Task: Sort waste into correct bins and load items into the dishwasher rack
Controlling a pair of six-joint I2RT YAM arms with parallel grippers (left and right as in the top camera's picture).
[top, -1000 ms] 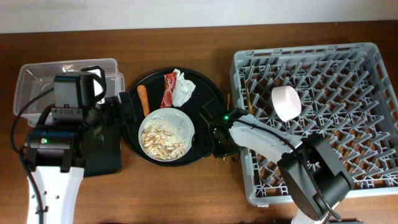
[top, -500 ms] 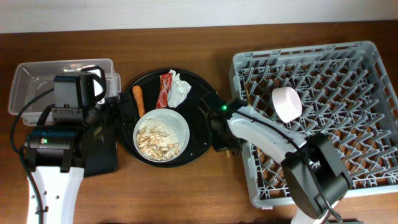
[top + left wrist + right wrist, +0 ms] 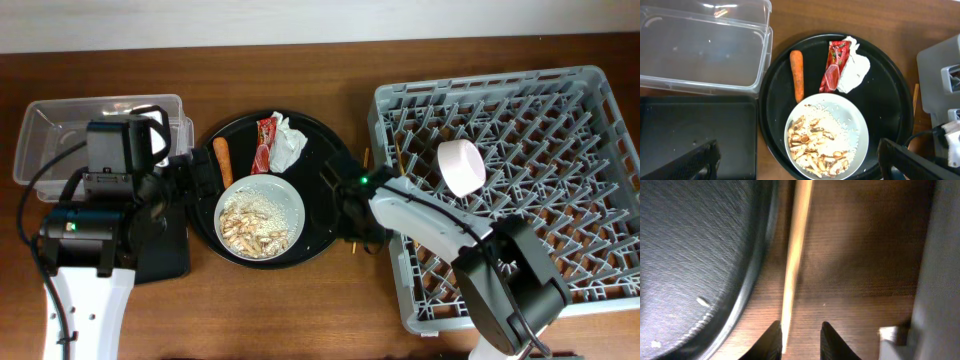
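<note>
Surface: brown wood-grain table (image 3: 300,70). A pale wall strip (image 3: 300,20) runs along its far edge; nothing more of the room is visible.

Far-left corner: clear tub (image 3: 60,130), nothing seen in it. Shallow black tray (image 3: 165,250) just nearer along the left edge, partly under the left arm.

Centre: round black tray (image 3: 325,215) carrying the white plate (image 3: 860,132) of rice and beige scraps (image 3: 817,145), the carrot stick (image 3: 797,75), the red wrapper (image 3: 835,65) and the tissue (image 3: 855,72), which touches the wrapper.

Right side: grey rack (image 3: 560,130) fills the table from the far edge to the near-right corner. White bowl (image 3: 460,165) rests on its side among the pegs.

One chopstick (image 3: 795,255) lies flat on bare wood, between the round tray's rim and the rack wall.

Left gripper (image 3: 799,150): fingers wide apart, empty, above the round tray.

Right gripper (image 3: 800,337): fingers parted, low over the wood. The chopstick's end sits just inside one finger (image 3: 774,337), not clamped.
</note>
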